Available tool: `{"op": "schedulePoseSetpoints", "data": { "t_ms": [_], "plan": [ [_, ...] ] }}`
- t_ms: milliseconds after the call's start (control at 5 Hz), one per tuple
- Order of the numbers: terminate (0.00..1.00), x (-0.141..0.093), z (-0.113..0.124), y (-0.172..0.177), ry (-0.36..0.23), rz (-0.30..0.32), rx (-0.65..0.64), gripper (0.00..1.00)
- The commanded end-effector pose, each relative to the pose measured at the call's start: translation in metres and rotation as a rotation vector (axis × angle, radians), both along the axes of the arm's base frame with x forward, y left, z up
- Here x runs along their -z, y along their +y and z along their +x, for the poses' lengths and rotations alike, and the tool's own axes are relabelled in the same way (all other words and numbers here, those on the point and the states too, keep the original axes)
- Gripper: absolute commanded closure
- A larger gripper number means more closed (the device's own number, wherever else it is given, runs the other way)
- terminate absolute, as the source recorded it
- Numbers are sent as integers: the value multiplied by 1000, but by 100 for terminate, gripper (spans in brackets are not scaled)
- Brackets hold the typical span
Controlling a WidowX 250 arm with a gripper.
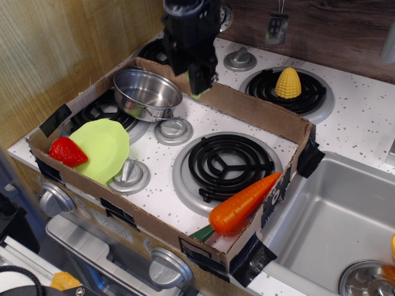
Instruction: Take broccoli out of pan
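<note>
The pan (147, 92), a small shiny steel pot, stands at the back left inside the cardboard box and looks empty. My black gripper (199, 83) hangs to the right of the pan, above the box's back wall. Its fingers are shut on the broccoli (197, 94). Only a small pale-green bit of the broccoli shows below the fingertips; the rest is hidden. The broccoli is clear of the pan and held in the air.
A cardboard box wall (253, 110) rings the stove top. Inside are a lime-green plate (105, 148), a red strawberry (66, 152), a carrot (242, 203) at the front right and a black burner (229, 163). A yellow corn (287, 83) sits behind the box. A sink (333, 216) lies at the right.
</note>
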State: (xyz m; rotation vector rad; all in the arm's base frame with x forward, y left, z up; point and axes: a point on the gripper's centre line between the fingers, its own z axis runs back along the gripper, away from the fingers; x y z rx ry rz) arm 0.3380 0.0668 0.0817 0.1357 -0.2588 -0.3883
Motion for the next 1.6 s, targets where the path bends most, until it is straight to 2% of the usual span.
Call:
{"op": "schedulePoseSetpoints", "data": {
  "t_ms": [0, 200, 400, 600, 800, 1000, 1200, 1400],
  "plan": [
    [0, 24, 9, -13, -54, -89, 19, 100],
    [0, 24, 16, -14, -48, -92, 31, 100],
    [0, 24, 25, -15, -71, -99, 34, 0],
    [0, 15, 26, -17, -86, -53, 13, 0],
    [0, -11, 24, -20, -73, 21, -20, 0],
    [0, -46, 15, -20, -65, 127, -59, 0],
    [0, -65, 10, -18, -83, 152, -52, 0],
    [0, -65, 10, -18, -83, 152, -52, 0]
  ]
}}
